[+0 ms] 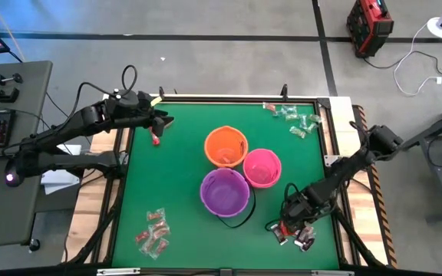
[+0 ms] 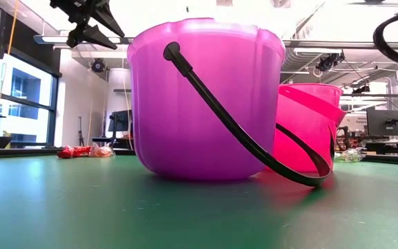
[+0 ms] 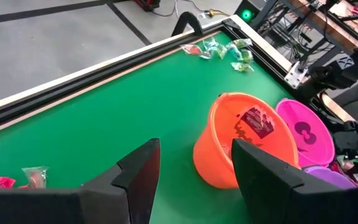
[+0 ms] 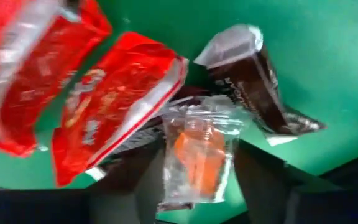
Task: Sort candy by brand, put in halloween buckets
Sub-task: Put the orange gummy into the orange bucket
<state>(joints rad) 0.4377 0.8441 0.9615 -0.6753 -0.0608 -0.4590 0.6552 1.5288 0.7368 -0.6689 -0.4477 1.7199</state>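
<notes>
candy [image 4: 199, 155] in a clear wrapper with an orange-red piece inside sits right at the right gripper [image 1: 296, 230], between its two dark fingers [image 4: 261, 168]; the fingers stand narrowly apart on either side of it, and i cannot tell whether they already pinch it. the wrapper's long axis runs along the fingers, not across them. just beside it lie two bright red pieces [image 4: 110, 106] and a dark brown one [image 4: 253, 81], touching or overlapping in a small heap near the table's front right corner. so the right arm is far nearer this heap. the left gripper [image 1: 159, 123] hovers high over the far left of the green table [image 1: 183, 169], fingers wide and holding nothing, with a red piece [image 1: 155, 140] just below it. outward from the right gripper, the pink bucket is the nearest pail, the purple bucket next and the orange bucket [image 1: 225, 147] farthest, all three touching in a cluster. more candy lies at the far right corner [image 1: 294, 119] and front left [image 1: 153, 234].
</notes>
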